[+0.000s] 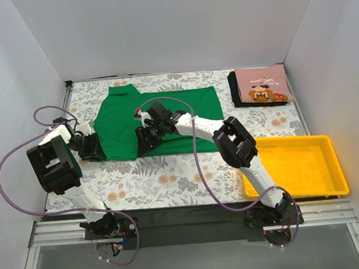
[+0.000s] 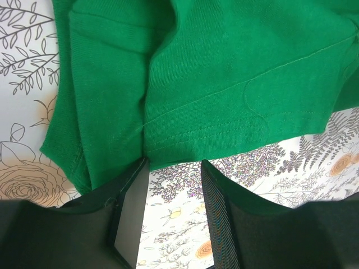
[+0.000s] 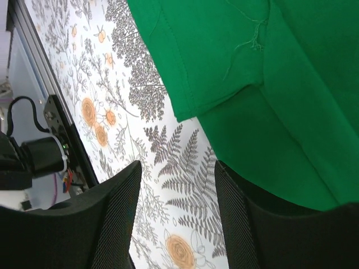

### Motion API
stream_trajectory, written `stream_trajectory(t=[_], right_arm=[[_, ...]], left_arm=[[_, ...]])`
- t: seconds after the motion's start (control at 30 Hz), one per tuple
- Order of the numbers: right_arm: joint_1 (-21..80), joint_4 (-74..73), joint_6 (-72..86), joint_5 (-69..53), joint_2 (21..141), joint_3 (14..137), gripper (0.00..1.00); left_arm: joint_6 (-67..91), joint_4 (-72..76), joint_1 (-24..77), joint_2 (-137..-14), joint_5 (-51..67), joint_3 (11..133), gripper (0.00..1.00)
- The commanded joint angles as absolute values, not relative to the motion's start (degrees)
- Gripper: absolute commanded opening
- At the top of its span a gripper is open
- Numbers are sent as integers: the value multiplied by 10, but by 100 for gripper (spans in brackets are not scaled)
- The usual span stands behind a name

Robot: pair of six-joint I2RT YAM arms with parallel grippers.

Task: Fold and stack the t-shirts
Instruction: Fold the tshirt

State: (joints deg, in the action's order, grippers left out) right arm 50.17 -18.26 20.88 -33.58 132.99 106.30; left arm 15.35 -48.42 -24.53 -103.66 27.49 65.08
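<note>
A bright green t-shirt (image 1: 166, 120) lies partly folded on the floral tablecloth, left of centre. My left gripper (image 1: 93, 146) is open at the shirt's near left corner. In the left wrist view the green hem (image 2: 224, 67) lies just beyond the gripper (image 2: 175, 168), with only tablecloth between the fingers. My right gripper (image 1: 148, 140) is open at the shirt's near edge. In the right wrist view the gripper (image 3: 178, 174) has tablecloth between its fingers, and the green cloth (image 3: 269, 73) reaches beneath its right finger. A folded pink printed t-shirt (image 1: 261, 85) lies on a folded black one (image 1: 235, 97) at the back right.
A yellow plastic tray (image 1: 328, 142) stands at the front right, beside the right arm. White walls enclose the table on three sides. A metal rail runs along the near edge, and purple cables loop from the left arm.
</note>
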Motion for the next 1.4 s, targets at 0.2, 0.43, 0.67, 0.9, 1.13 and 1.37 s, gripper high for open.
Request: stream_trajectory(t=[0.2, 0.43, 0.67, 0.9, 1.13, 1.37], right_arm=[[516, -80, 334, -339, 1371, 1072, 54], [520, -65, 358, -346, 1391, 1076, 53], [523, -47, 378, -352, 1406, 1079, 49], [526, -32, 395, -364, 1414, 1082, 45], [525, -23, 403, -367, 1422, 1086, 36], [520, -18, 403, -373, 1422, 1087, 24]], left_arm=[[178, -473, -244, -1010, 277, 659, 41], [178, -468, -244, -994, 253, 657, 44], [178, -469, -244, -1002, 255, 658, 44], [183, -466, -244, -1007, 250, 663, 44], [181, -477, -244, -1017, 272, 678, 39], [181, -488, -241, -1027, 284, 689, 31]])
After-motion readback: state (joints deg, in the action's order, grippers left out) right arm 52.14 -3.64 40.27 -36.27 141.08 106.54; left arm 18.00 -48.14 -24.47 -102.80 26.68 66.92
